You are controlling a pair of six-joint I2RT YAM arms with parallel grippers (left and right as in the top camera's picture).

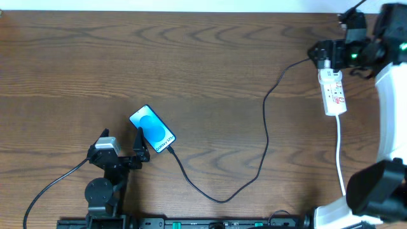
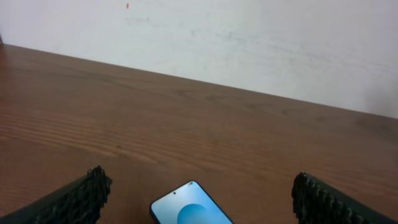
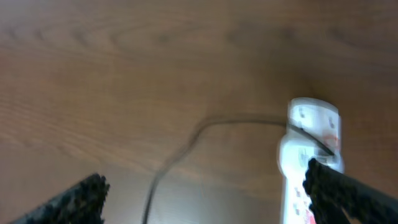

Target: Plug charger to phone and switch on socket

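Note:
The phone (image 1: 151, 130) lies face up on the table at the left, blue screen lit. The black charger cable (image 1: 264, 121) runs from the phone's near end in a loop across the table to the top of the white socket strip (image 1: 334, 93) at the right; its tip looks joined to the phone. My left gripper (image 1: 139, 149) is open and empty just beside the phone's near edge; in the left wrist view (image 2: 200, 182) the phone (image 2: 189, 210) shows between the fingers. My right gripper (image 1: 322, 55) is open above the socket's far end; the right wrist view (image 3: 205, 177) shows the blurred socket (image 3: 311, 149) and cable (image 3: 177, 158).
The socket's white cord (image 1: 340, 159) runs toward the front edge at the right. A white wall (image 2: 249, 37) backs the table's far edge. The right arm's white body (image 1: 388, 114) stands along the right side.

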